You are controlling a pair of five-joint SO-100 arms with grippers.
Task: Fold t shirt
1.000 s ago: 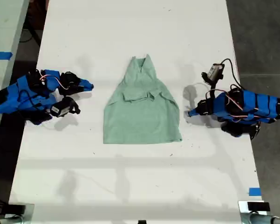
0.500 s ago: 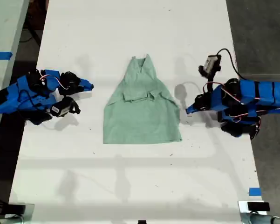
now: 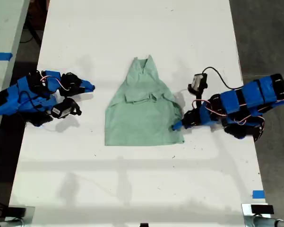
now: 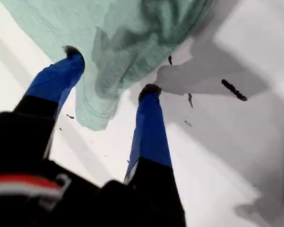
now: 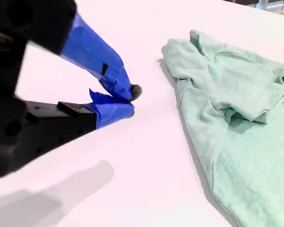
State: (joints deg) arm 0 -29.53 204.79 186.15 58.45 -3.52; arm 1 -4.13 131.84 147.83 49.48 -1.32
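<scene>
The pale mint-green t shirt (image 3: pixel 144 113) lies flat mid-table, neck toward the far end, with its sleeves folded onto the body. My first gripper (image 3: pixel 176 126) reaches in from the exterior view's right to the shirt's edge near the hem corner. In the first wrist view this gripper (image 4: pixel 111 71) is open, its blue fingers (image 4: pixel 150 123) straddling the cloth edge of the t shirt (image 4: pixel 132 28). My second gripper (image 3: pixel 90 87) rests on the table at the exterior view's left, apart from the shirt. Its wrist view shows it (image 5: pixel 130 101) shut on nothing, with the t shirt (image 5: pixel 236 109) a short way off.
The white table (image 3: pixel 142 179) has long side edges at the exterior view's left and right, with dark floor beyond. A blue tape mark (image 3: pixel 258 194) sits near the near corner at the exterior view's right. Small dark specks (image 4: pixel 234 90) dot the surface by the shirt.
My first arm has stretched toward the shirt, carrying its gripper from beside the shirt to the cloth's edge near the hem. The second arm has not moved.
</scene>
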